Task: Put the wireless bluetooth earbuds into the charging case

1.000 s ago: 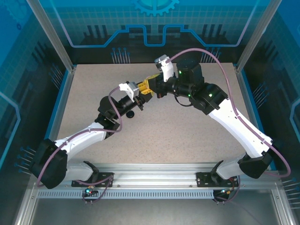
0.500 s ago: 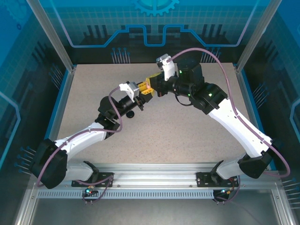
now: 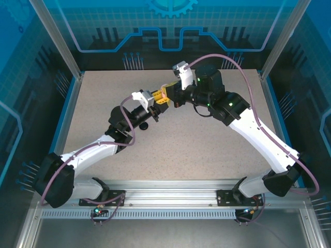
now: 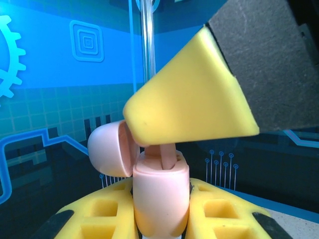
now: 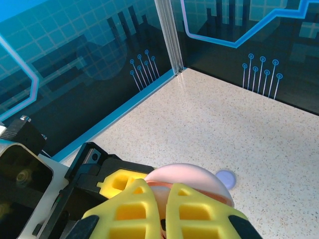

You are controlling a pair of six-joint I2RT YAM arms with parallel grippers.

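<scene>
Insertion step, apparently. The left hand (image 4: pixel 162 219) clamps the open pink case (image 4: pixel 160 191). The right hand (image 5: pixel 163 211), closed on the pink earbud (image 4: pixel 163 153), seats it. Next, probably: press home, then release.

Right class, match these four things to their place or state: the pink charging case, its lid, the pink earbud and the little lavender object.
Things:
1. pale pink charging case
2. case lid
3. pale pink earbud
4. small round lavender object

Place or state:
A. lying on the tabletop
B. clamped in the left gripper
C. swung open to one side
D. poking up from the case's opening

Pairs: 1-B, 2-C, 3-D, 4-A
</scene>
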